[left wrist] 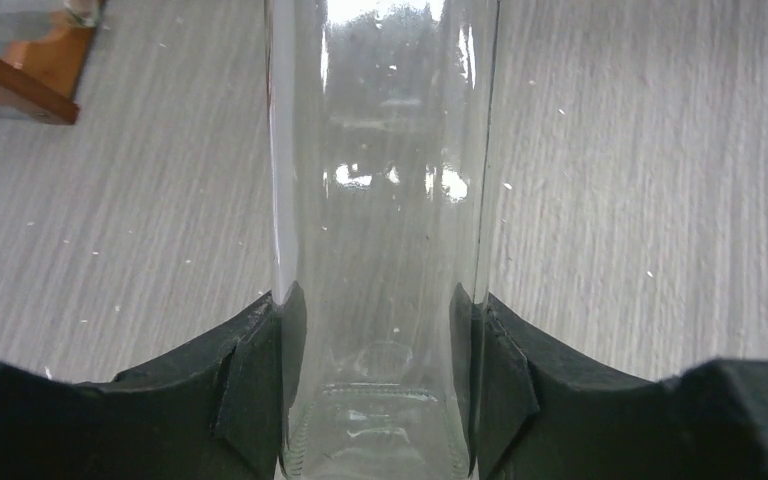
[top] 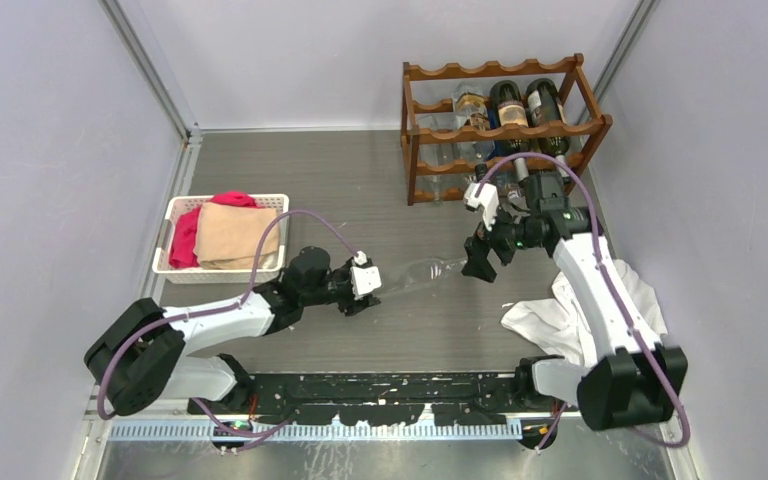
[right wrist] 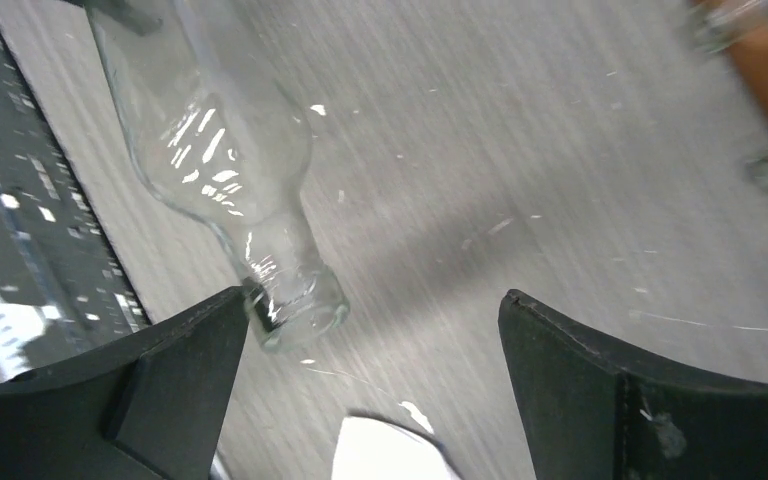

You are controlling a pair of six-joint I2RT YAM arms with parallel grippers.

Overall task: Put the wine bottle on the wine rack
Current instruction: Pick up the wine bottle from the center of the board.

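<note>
your left gripper [left wrist: 380,330] pinches the wine bottle [left wrist: 380,150] mid-frame, likely presenting its neck to your wide-spread right gripper [right wrist: 372,310].

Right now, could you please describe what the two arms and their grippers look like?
Both match. The left arm and right arm have white shells between bulky black joints, with a purple cable looping along each. The left gripper and right gripper each carry a small white block and two wedge-shaped matte black fingers.
</note>
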